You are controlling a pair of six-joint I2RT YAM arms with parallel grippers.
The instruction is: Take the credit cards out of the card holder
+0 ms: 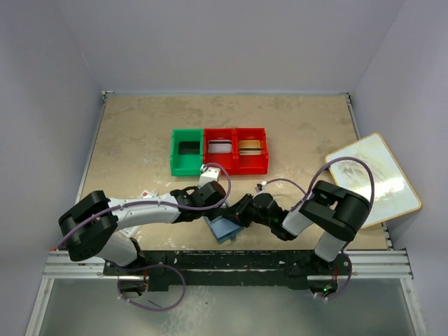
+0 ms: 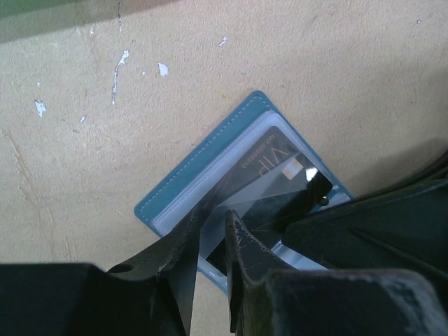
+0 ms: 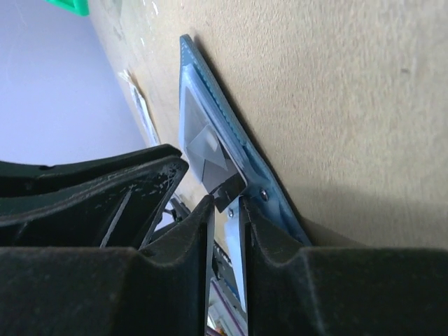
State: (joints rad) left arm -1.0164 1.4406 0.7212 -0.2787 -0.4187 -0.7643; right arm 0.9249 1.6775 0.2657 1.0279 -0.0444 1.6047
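Card holder (image 2: 203,175) lies open on the table (image 2: 336,70) at the near middle, between both arms, with a dark VIP card (image 2: 269,168) under the clear slot. Right gripper (image 3: 225,206) has its fingers slightly open at the card's protruding corner by the clasp stud. Left gripper (image 2: 215,213) is at the holder's far part with fingers narrow; can't tell whether they pinch the card or only the clear sleeve. Step in hand looks like pulling this card. To do it well, keep the holder steady, grab the card edge and not the sleeve, and slide it flat along the slot opening. Far off, the green bin (image 1: 187,150) and red bins (image 1: 234,150) already hold cards.
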